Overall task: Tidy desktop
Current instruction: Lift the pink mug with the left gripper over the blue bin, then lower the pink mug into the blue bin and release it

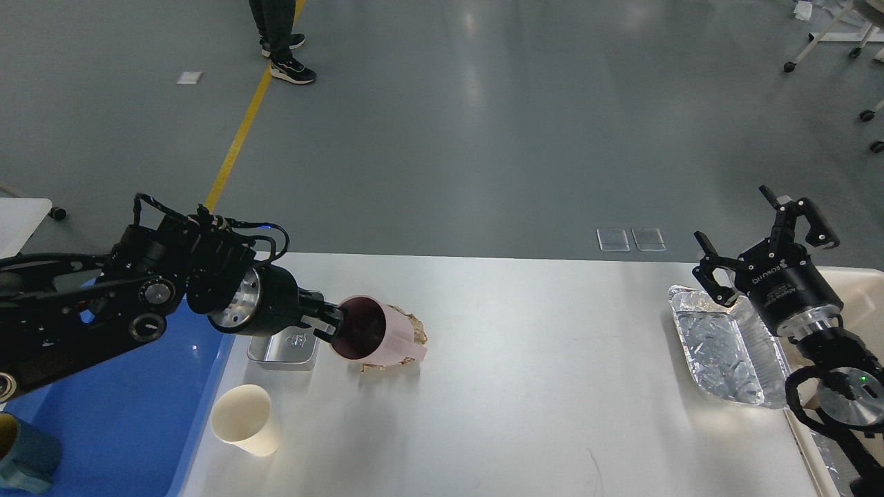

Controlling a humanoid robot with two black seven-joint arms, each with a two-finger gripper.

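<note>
Progress judged partial: the surface (525,359) is not yet cleared. A pink cup (380,338) is gripped at its rim by the left claw (330,323), tipped on its side, mouth toward the arm, over crumpled brown paper (414,331). Left on top: white paper cup (243,420) standing near the front-left edge, small metal tin (286,348), foil tray (722,352) at right. Right claw (756,241) is held wide, empty, above the foil tray. Blue tray (138,407) sits at left. The surface fills the lower frame, long axis left-right.
</note>
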